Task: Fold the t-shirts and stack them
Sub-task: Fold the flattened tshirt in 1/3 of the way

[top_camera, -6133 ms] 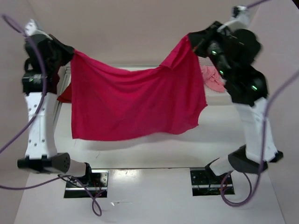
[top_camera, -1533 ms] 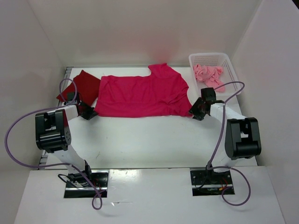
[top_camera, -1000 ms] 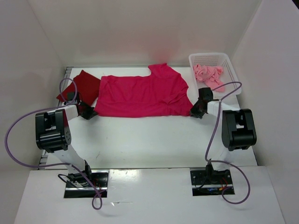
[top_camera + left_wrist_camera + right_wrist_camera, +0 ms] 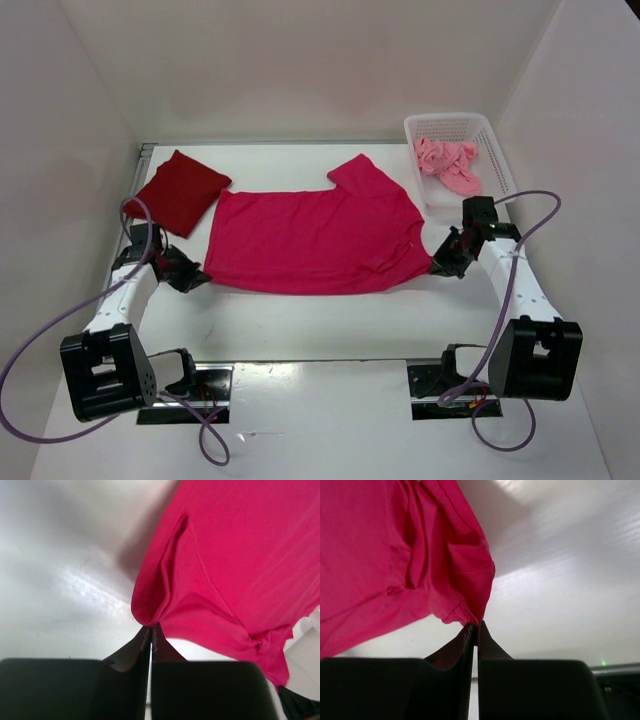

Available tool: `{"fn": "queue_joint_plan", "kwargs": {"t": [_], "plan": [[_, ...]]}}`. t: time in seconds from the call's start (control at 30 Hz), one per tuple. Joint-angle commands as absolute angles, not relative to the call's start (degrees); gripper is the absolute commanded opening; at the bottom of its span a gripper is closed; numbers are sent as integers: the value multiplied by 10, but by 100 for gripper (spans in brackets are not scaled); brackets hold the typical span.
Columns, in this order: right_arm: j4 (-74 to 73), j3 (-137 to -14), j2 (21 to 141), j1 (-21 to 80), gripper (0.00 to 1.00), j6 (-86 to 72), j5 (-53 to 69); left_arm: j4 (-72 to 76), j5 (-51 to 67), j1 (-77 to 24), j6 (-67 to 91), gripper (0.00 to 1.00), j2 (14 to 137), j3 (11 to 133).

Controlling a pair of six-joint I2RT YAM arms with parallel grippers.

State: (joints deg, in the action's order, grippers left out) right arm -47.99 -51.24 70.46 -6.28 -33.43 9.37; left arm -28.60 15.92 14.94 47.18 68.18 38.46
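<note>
Dragged nearer across the worktop (image 4: 300, 320), the magenta t-shirt (image 4: 315, 240) is spread flat, its near-left corner pinched in the clenched left hand (image 4: 196, 278) and its near-right corner in the clenched right hand (image 4: 438, 266). Farther back, the folded dark red t-shirt (image 4: 180, 190) is laid at left; the salmon t-shirt (image 4: 447, 165) is heaped in the white basket (image 4: 450, 122).

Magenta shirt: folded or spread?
Spread: shirt lies flat on table, sleeve out, left gripper and right gripper pinching its near corners.
</note>
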Motion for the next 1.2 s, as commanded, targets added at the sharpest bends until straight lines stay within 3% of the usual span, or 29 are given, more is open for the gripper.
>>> {"fn": "queue_joint_plan", "kwargs": {"t": [0.0,0.3,0.37,0.43,0.47,0.5,0.53,0.57,0.63,0.73,0.77,0.87,0.9,0.93,1.07,1.17], "plan": [[-567,-556,686,-32,4,-315,73,-359,197,162,493,0,664,380],[-617,-584,645,-1,3,-332,-25,-460,121,178,476,0,675,458],[-632,-584,639,-1,8,-338,-39,-461,113,178,475,0,670,453],[-639,-598,633,-1,22,-345,-54,-454,113,178,470,3,670,453],[-639,-598,633,5,40,-345,-60,-442,120,178,470,13,665,453],[-639,-598,633,5,47,-345,-60,-442,120,178,462,25,664,453],[-639,-598,633,5,54,-345,-60,-442,113,178,462,54,664,462],[-639,-598,633,5,60,-345,-60,-442,113,178,462,65,664,469],[-639,-603,628,5,62,-345,-55,-442,91,178,457,84,670,489],[-639,-615,628,5,63,-339,-43,-442,75,178,452,87,670,507],[-629,-620,628,10,60,-339,-37,-442,75,178,452,87,670,512],[-582,-600,640,24,29,-332,22,-404,114,171,424,60,676,518],[-534,-585,640,30,8,-332,48,-363,127,162,418,51,676,511],[-504,-551,640,30,0,-350,74,-346,154,151,404,35,684,504],[-378,-483,686,69,0,-402,137,-295,136,79,403,16,692,489],[-317,-464,728,126,0,-432,125,-246,108,-13,430,13,711,483]]}}
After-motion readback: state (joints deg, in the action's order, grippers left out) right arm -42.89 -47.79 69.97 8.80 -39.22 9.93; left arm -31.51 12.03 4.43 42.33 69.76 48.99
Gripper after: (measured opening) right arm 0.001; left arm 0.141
